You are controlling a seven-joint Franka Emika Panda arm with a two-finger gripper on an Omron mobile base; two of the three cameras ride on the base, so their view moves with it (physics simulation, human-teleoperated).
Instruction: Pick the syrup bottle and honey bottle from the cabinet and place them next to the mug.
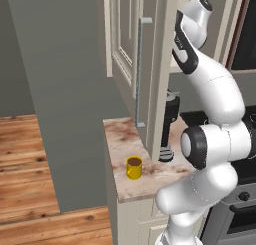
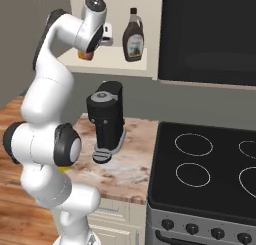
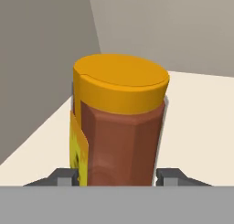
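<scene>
We see our hand [image 3: 117,176] clamped on the small amber honey bottle [image 3: 119,127] with its yellow cap, upright on the cabinet's pale inner shelf [image 3: 196,127].

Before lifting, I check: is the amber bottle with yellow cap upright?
Upright: the amber bottle with yellow cap stands on the pale cabinet shelf, cap on top.

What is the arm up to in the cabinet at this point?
The arm has reached into the open cabinet, and its gripper is closed on the honey bottle, which stands on the shelf. The syrup bottle waits untouched beside it. The mug sits on the counter below, near the black appliance.
</scene>
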